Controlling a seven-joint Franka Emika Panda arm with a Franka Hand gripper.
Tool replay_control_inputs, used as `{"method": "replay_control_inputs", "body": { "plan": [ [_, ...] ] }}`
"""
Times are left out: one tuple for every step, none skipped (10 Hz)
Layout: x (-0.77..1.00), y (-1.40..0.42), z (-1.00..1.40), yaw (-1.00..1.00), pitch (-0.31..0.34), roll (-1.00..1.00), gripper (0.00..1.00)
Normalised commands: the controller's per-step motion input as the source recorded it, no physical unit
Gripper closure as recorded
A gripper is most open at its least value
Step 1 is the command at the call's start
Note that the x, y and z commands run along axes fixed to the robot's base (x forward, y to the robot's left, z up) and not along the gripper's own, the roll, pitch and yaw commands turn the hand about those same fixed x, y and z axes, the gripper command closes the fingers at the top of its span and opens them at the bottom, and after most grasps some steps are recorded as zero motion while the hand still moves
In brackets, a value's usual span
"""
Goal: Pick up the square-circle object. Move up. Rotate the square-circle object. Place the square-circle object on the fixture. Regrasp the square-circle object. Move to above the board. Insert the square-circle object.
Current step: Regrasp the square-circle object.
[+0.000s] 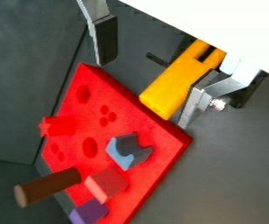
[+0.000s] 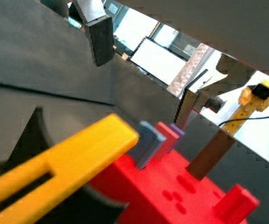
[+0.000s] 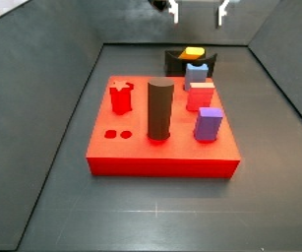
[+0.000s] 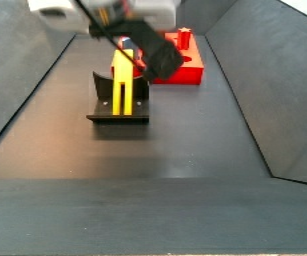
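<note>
Above the fixture [image 4: 118, 108], spread empty fingers [image 1: 102, 38], square-circle object [image 4: 122, 80] below; no legible writing.

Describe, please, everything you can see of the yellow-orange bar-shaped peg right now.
The yellow-orange bar-shaped peg is a plain, smooth-looking elongated bar with flat faces and an open slot splitting one end into two prongs. It leans on the black L-shaped fixture, behind the thick red square board in a side view. The gripper hovers above with open jaws, not touching it; a wrist view shows the peg beside one finger.
</note>
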Motion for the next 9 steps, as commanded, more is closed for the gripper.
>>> {"method": "replay_control_inputs", "body": {
  "plan": [
    [-0.03,0.01,0.73,0.03,0.017,0.03,0.0],
    [-0.03,0.01,0.48,0.02,0.042,0.04,0.0],
    [-0.03,0.01,0.29,0.02,0.057,0.04,0.0],
    [-1.0,0.0,0.0,-0.02,0.023,0.04,0.0],
    [-1.0,0.0,-0.02,-0.03,0.012,0.02,0.0],
    [-1.0,0.0,0.01,-0.05,-0.031,0.03,0.0],
    [-1.0,0.0,0.01,-0.05,-0.046,0.05,0.0],
    [-1.0,0.0,0.01,-0.04,-0.061,0.06,0.0],
    [-1.0,0.0,0.01,-0.04,-0.07,0.06,0.0]
  ]
}}
